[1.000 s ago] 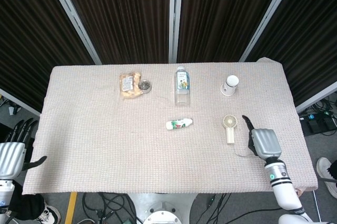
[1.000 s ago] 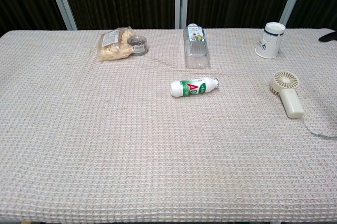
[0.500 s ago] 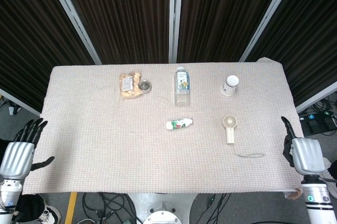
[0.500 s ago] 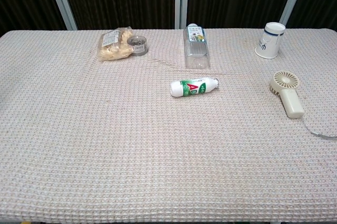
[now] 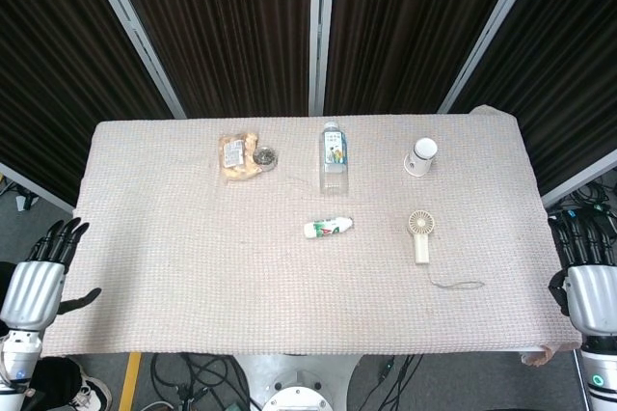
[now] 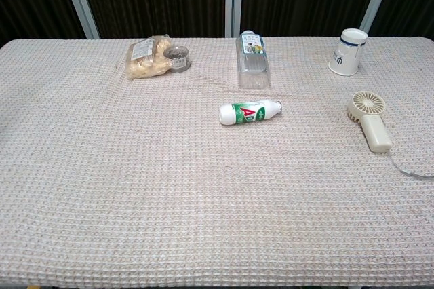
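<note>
The handheld fan (image 5: 421, 232) lies flat on the right part of the cloth-covered table (image 5: 174, 266), head toward the far side, its thin cord (image 5: 458, 285) trailing toward the near right corner; of all the things here it is nearest the right hand (image 5: 587, 281), yet well apart from it. That hand hangs off the table's right edge, fingers apart and holding nothing. The left hand (image 5: 37, 276) hangs off the left edge, fingers likewise spread and empty. Left of the fan lies a small green-and-white bottle (image 5: 328, 228) on its side. Along the far side lie a clear water bottle (image 5: 333, 155), a white cup (image 5: 420, 155) standing upside down, and a snack bag (image 5: 237, 155) with a small tin (image 5: 265, 154) just beside it
</note>
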Controlling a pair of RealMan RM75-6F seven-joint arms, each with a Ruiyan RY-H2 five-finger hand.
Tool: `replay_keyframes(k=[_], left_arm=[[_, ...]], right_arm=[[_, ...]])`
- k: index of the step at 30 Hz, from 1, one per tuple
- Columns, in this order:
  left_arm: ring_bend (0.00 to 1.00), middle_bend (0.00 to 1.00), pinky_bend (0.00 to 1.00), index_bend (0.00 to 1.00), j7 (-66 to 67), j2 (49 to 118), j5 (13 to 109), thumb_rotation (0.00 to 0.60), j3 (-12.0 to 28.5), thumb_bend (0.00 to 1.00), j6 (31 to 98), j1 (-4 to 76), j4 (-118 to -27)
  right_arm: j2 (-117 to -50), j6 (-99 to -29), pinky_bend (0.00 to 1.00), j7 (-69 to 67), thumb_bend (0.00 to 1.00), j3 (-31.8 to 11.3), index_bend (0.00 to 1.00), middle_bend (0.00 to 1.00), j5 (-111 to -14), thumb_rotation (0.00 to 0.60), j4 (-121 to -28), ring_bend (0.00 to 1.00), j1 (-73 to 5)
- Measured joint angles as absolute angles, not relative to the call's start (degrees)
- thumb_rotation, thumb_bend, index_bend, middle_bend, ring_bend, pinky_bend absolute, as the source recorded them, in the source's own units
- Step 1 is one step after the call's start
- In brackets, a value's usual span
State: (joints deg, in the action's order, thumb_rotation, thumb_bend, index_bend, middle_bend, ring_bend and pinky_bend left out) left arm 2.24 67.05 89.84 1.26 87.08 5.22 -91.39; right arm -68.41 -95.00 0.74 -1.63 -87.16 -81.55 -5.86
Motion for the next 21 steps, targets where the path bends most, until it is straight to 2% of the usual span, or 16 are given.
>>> replay_keyframes(k=[4,6,8,9,10,11,21], left_arm=[[0.0,0.04,0.18,0.06,2.02,67.06,89.81,0.6,1.23,0.05,87.19,5.15,-91.2],[0.0,0.04,0.18,0.06,1.93,66.93,89.84,0.6,1.23,0.05,87.31,5.09,-91.15],[0.0,0.04,0.18,0.06,1.85,66.82,89.85,0.6,1.24,0.05,87.37,5.07,-91.18],[0.0,0.04,0.18,0.06,1.82,66.76,89.88,0.6,1.25,0.05,87.38,5.09,-91.22],[0.0,0.04,0.18,0.06,1.8,66.75,89.91,0.6,1.24,0.05,87.38,5.1,-91.24],[0.0,0.04,0.18,0.06,1.79,66.74,89.94,0.6,1.23,0.05,87.36,5.12,-91.25],[0.0,0.04,0.18,0.06,1.91,66.93,90.12,0.6,1.19,0.05,87.37,5.21,-91.24]], right_arm=[[-68.26,-93.29,0.0,1.06,1.0,-1.79,0.0,0.0,-86.65,0.6,-82.33,0.0,-5.65],[-67.74,-91.72,0.0,0.97,0.84,-1.81,0.0,0.0,-85.9,0.6,-83.46,0.0,-5.55],[-67.14,-90.79,0.0,1.2,0.3,-1.85,0.0,0.0,-85.36,0.6,-84.21,0.0,-5.45],[-66.88,-90.5,0.0,1.37,0.13,-1.85,0.0,0.0,-85.3,0.6,-84.46,0.0,-5.41],[-66.79,-90.41,0.0,1.27,0.02,-1.84,0.0,0.0,-85.39,0.6,-84.55,0.0,-5.39],[-66.66,-90.35,0.0,1.02,0.0,-1.83,0.0,0.0,-85.57,0.6,-84.6,0.0,-5.36],[-65.49,-88.57,0.0,1.85,0.0,-2.41,0.0,0.0,-84.46,0.6,-86.16,0.0,-4.72]])
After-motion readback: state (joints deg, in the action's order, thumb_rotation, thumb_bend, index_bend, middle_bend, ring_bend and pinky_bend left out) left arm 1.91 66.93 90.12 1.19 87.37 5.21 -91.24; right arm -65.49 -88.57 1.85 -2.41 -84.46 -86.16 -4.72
